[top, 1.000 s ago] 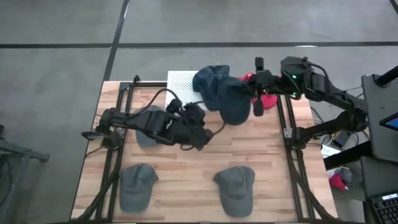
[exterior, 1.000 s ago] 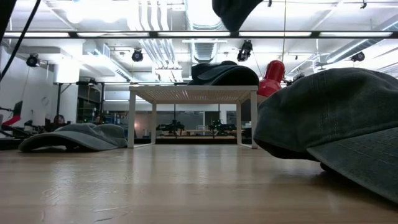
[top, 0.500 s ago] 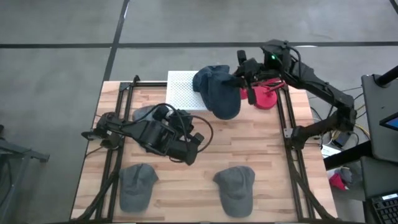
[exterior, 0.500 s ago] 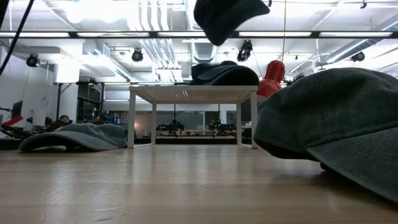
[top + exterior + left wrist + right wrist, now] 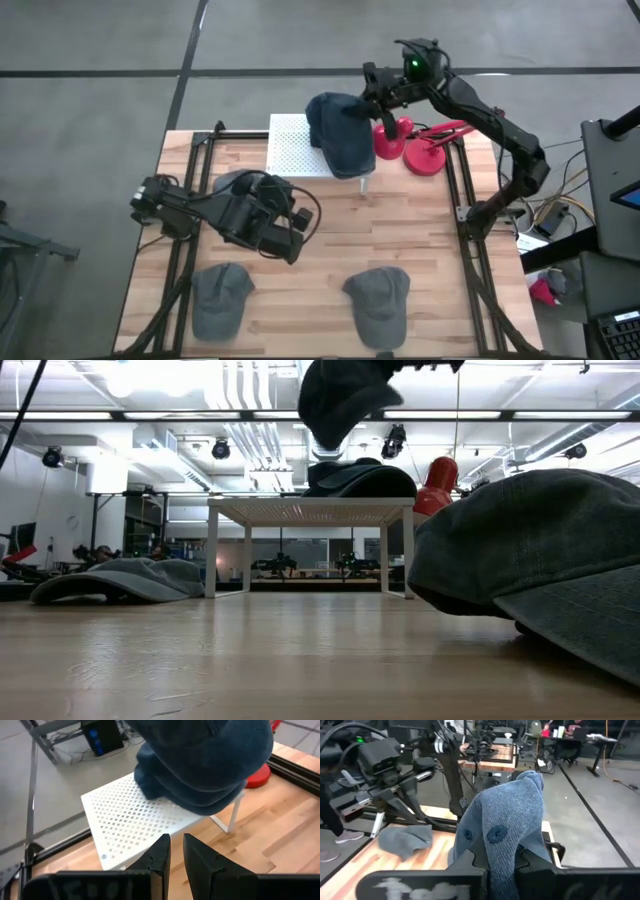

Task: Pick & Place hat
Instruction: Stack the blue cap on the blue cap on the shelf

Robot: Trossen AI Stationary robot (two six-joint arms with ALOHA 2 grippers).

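My right gripper (image 5: 378, 92) is shut on a dark blue cap (image 5: 343, 142) and holds it in the air over the white perforated stand (image 5: 290, 150) at the table's far edge. In the low view this cap (image 5: 345, 400) hangs above a second dark hat (image 5: 362, 478), which rests on the stand's top (image 5: 310, 510). My left gripper (image 5: 290, 238) waits over the table's left middle, slightly open and touching nothing. Its wrist view shows its fingers (image 5: 161, 856) pointing toward the stand (image 5: 130, 820). My right gripper (image 5: 500, 862) pinches the blue cap's crown (image 5: 495, 845) between its two fingers, close to the top button (image 5: 496, 834). It reaches in from the table's right side. The cap is lifted clear and droops away from the fingers above the stand.
Three grey caps lie on the wood: near left (image 5: 220, 300), near middle (image 5: 380, 298) and one partly under my left arm (image 5: 232, 185). A red object (image 5: 392, 140) and a red base (image 5: 432, 158) stand right of the stand. Black rails (image 5: 462, 200) run along both table sides.
My right gripper has carried the blue cap toward the table's far left, from right of the stand to above it, over the hat lying there. My left arm has drawn back toward the near left edge.
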